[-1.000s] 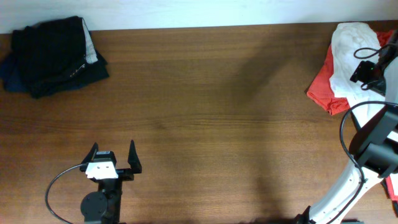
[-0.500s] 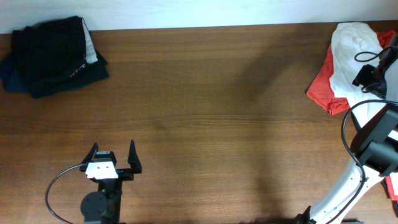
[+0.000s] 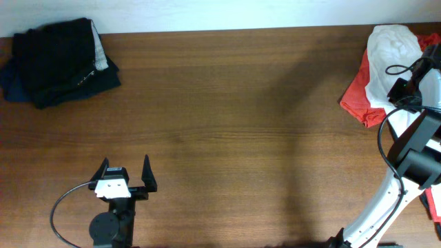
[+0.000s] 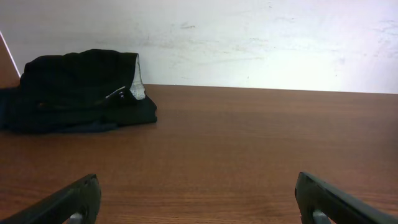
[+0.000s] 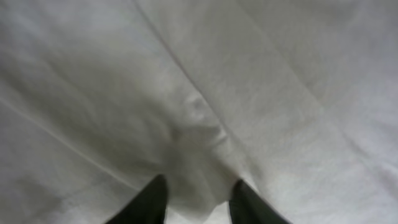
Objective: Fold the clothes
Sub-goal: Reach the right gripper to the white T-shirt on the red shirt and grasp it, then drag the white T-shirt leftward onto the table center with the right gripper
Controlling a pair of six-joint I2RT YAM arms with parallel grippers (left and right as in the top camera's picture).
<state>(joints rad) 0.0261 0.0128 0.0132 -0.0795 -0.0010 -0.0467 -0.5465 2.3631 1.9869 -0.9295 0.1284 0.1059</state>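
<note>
The white shirt (image 3: 387,54) lies crumpled at the far right of the table, on top of a red T-shirt (image 3: 354,97). My right gripper (image 3: 405,85) is down on the shirt's near right part. In the right wrist view the white fabric (image 5: 186,81) fills the frame, and a bunched fold sits pinched between the two dark fingers (image 5: 198,198), which are close together. My left gripper (image 3: 125,173) rests open and empty near the front left of the table; its fingertips (image 4: 198,202) stand wide apart over bare wood.
A pile of black and navy garments (image 3: 58,60) lies at the back left corner and also shows in the left wrist view (image 4: 78,90). A white wall runs behind the table. The right arm's cable loops beside the shirt.
My right gripper has come down on the white shirt, and the fabric around it has bunched a little. The left arm has not moved.
</note>
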